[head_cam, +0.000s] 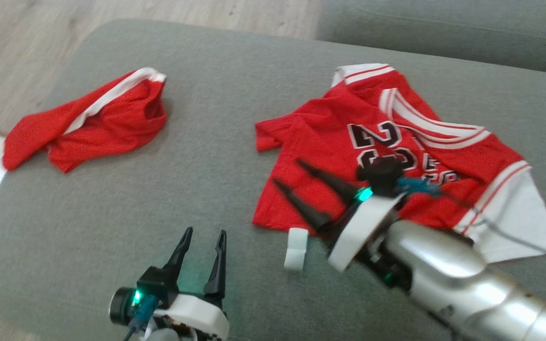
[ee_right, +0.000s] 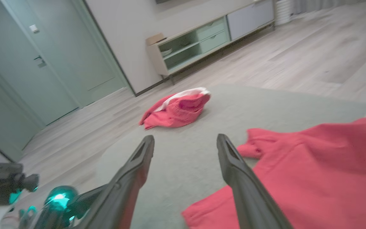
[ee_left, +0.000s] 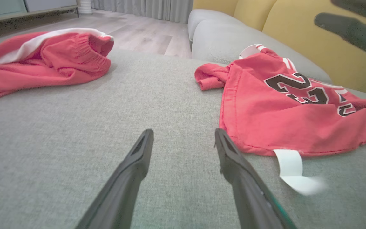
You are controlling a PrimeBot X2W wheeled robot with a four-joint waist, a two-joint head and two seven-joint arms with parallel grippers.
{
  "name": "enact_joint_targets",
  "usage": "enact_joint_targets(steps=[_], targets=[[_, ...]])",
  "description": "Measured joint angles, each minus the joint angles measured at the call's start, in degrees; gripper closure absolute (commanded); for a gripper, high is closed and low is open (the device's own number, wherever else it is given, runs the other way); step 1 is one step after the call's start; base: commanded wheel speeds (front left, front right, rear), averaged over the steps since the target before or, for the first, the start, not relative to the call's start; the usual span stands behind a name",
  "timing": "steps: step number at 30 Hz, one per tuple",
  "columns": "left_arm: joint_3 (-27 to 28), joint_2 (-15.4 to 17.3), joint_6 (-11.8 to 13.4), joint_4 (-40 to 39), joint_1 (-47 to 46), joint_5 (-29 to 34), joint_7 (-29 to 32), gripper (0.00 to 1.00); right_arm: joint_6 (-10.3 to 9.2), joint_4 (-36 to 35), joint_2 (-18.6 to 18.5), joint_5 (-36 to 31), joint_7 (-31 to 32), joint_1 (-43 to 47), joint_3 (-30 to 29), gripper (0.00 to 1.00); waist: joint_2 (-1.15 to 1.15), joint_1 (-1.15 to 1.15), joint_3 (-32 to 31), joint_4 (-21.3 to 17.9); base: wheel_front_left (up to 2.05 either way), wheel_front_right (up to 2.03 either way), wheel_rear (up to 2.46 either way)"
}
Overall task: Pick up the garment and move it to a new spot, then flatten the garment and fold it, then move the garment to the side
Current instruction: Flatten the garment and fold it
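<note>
The garment, a red jersey (head_cam: pixel 330 142) with white trim and a black number, lies spread on the grey cushion (head_cam: pixel 216 142). A white tag (head_cam: pixel 296 248) sticks out from its near hem. My right gripper (head_cam: pixel 287 171) hovers over the jersey's near left corner, open, with nothing between its fingers. The right wrist view shows that gripper (ee_right: pixel 185 137) above the red cloth (ee_right: pixel 313 165). My left gripper (head_cam: pixel 205 232) stands open over bare cushion, left of the hem. In the left wrist view it (ee_left: pixel 183 132) points past the jersey (ee_left: pixel 265 111) and its tag (ee_left: pixel 289 165).
Red shorts (head_cam: pixel 102 123) with a white stripe lie crumpled at the cushion's far left, also seen as shorts (ee_left: pixel 43 63) and shorts (ee_right: pixel 176 111). A yellow sofa back (ee_left: pixel 297 28) rises behind the jersey. Wooden floor (ee_right: pixel 265 63) and a low cabinet (ee_right: pixel 195 44) lie beyond the cushion's edge.
</note>
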Motion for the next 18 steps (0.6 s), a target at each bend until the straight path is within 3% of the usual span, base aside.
enact_joint_targets(steps=[3,8,11,12,18], targets=[[1.60,0.01,-0.20,0.71,0.90,1.22,0.00,0.00,0.00,1.33,-2.90,0.57,-0.93,-0.54,-2.96,0.00,0.00,0.01,-1.14,-1.89,0.00,0.00,0.00],[4.05,0.01,-0.18,0.89,0.91,2.07,0.00,0.00,0.00,6.75,-2.88,-7.55,-0.96,0.62,-19.25,0.00,0.00,0.02,-2.76,-5.09,0.00,0.00,0.00],[5.58,0.01,-0.16,0.98,0.91,2.64,0.00,0.00,0.00,8.88,-1.44,-14.66,-1.11,4.48,-29.88,0.00,0.00,0.01,-3.64,-6.80,0.00,0.00,0.00],[6.83,-0.01,-0.15,0.99,0.94,3.16,0.00,0.00,0.00,9.79,-0.09,-20.03,-1.10,8.17,-36.94,0.00,0.00,0.01,-4.13,-7.85,0.00,0.00,0.00],[9.70,-0.01,-0.47,0.67,2.14,4.87,0.00,0.00,0.00,9.98,5.22,-33.26,-1.10,17.18,-55.15,0.00,0.00,0.02,-5.85,-10.46,0.00,0.00,0.00]])
